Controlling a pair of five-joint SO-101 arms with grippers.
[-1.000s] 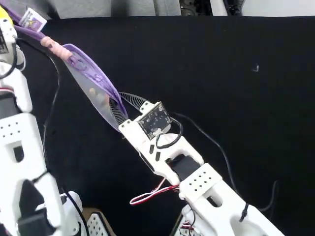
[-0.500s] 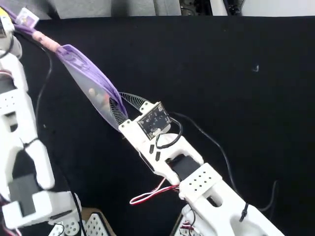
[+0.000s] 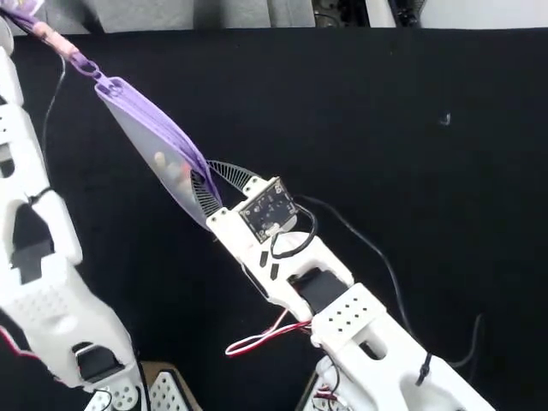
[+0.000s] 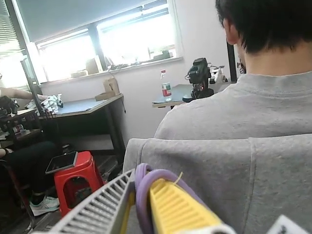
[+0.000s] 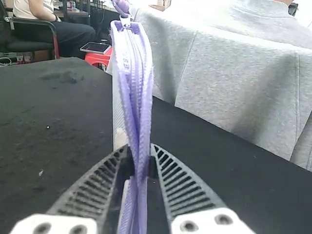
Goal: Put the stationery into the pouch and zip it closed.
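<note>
Black desk (image 3: 411,128); purple pouch (image 3: 158,145) stretched taut above its far-left part, near end clamped in right gripper (image 5: 139,168), zipper pull strap (image 4: 146,180) pinched in left gripper (image 4: 141,207) at far-left corner.

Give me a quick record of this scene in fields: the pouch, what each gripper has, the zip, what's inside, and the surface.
pouch: purple with a clear side, stretched between the two grippers
right gripper: jaws shut on one end of the pouch
left gripper: jaws shut on the pull cord
zip slider: at the end toward the left gripper; zip looks closed along its length
contents: small pinkish items seen through the clear side
table: black cloth
</note>
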